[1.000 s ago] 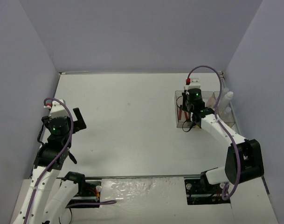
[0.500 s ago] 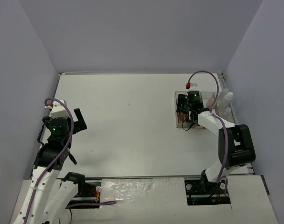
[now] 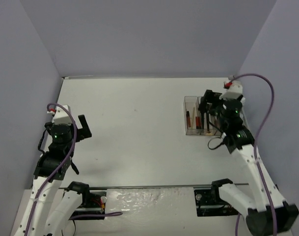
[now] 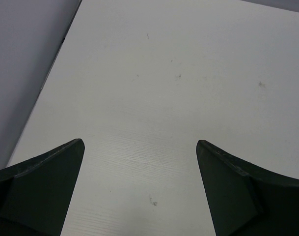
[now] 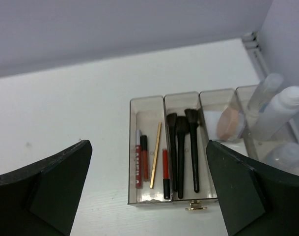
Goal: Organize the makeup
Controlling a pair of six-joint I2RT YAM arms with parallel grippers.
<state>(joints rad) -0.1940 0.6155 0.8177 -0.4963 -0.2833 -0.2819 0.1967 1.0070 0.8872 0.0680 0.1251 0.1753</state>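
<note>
Soft, even overhead light — faint shadows, sharp focus, no glare.
</note>
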